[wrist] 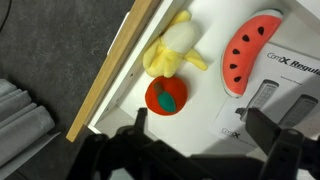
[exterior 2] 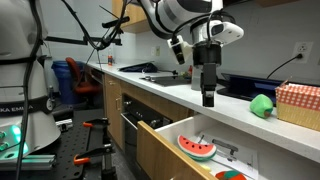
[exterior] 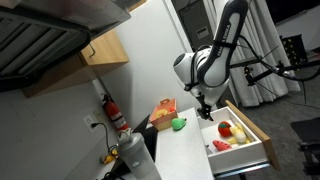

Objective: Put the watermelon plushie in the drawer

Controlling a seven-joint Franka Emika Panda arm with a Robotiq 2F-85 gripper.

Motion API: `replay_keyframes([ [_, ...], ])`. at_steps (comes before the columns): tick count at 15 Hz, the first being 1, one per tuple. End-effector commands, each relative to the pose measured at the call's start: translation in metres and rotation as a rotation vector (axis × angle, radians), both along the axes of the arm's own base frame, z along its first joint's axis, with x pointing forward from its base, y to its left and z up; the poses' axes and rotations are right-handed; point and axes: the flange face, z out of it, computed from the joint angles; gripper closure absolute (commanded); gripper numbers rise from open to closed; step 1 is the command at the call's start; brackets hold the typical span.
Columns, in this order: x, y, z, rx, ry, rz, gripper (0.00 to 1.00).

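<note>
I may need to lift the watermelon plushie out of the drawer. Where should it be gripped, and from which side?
Probably from above: the watermelon plushie lies flat on the drawer floor. Close the fingers across its narrow middle, rind edge to red edge; its long curve looks too wide to span.

Both exterior views frame counter (exterior: pixel 185 150) (exterior 2: pixel 135 78) and drawer (exterior: pixel 262 135) (exterior 2: pixel 165 150) from some way off; the wrist view looks down into the drawer (wrist: pixel 115 70), close.

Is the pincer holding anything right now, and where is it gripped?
Nothing is held. The pincer is open and empty above the drawer; the watermelon plushie lies inside it.
</note>
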Motion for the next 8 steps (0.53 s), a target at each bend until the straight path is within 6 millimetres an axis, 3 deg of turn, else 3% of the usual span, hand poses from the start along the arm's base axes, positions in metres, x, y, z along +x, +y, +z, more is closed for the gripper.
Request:
replay_keyframes([
  [1,-0.0026,0.0014,0.0080,0.000,0.003,0.015,0.00],
  [8,0.0031,0.0009,0.0071,-0.001,-0.005,0.007,0.00],
])
